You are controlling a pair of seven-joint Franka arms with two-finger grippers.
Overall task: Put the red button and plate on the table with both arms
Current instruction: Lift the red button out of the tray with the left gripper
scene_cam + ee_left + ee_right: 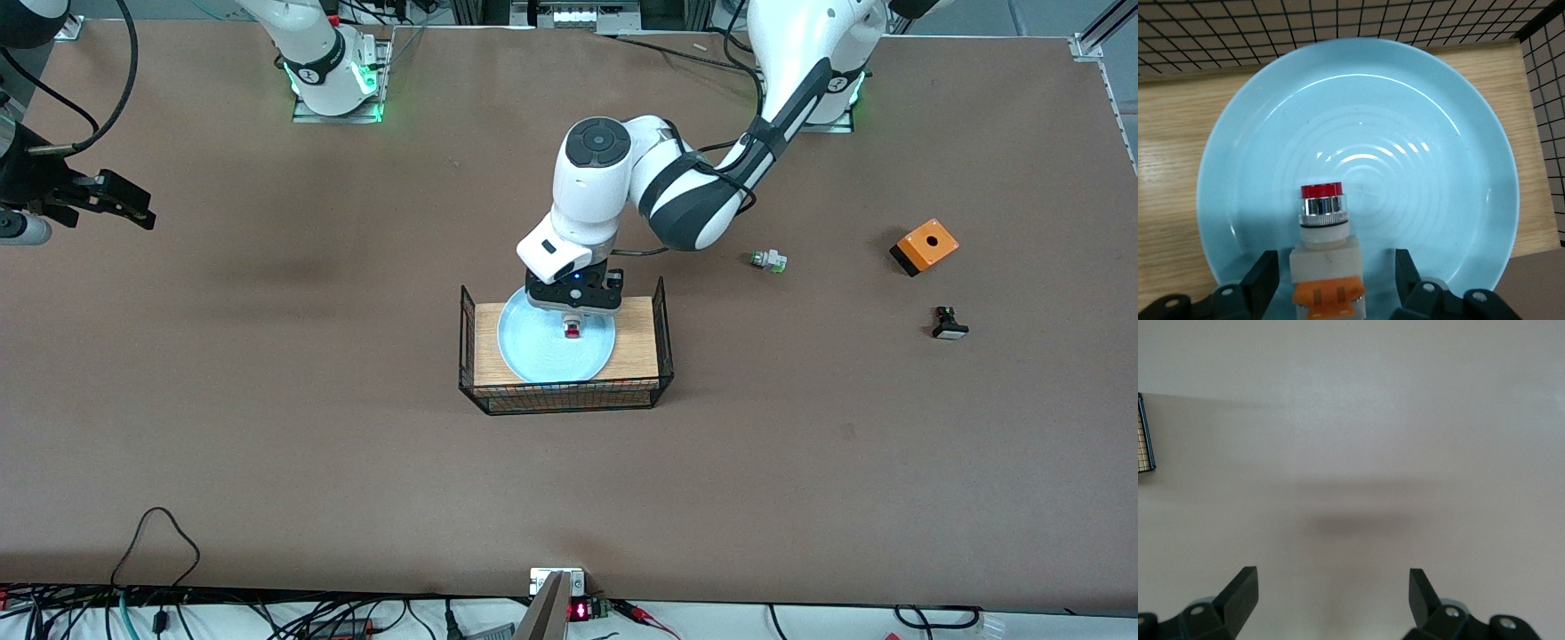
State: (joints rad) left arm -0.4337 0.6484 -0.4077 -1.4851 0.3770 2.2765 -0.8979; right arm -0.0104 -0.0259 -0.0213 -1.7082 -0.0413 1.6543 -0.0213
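The button lies on the plate, which sits in the wire-sided tray at mid-table. Its long axis runs straight out from my left gripper: orange block toward my palm, red cap pointing away. My fingers flank the white body, one on each side, with a gap on both; they are open and grip nothing yet. I judge the next move to be a straight squeeze across the body. My right gripper waits, jaws wide, over bare table toward the right arm's end.
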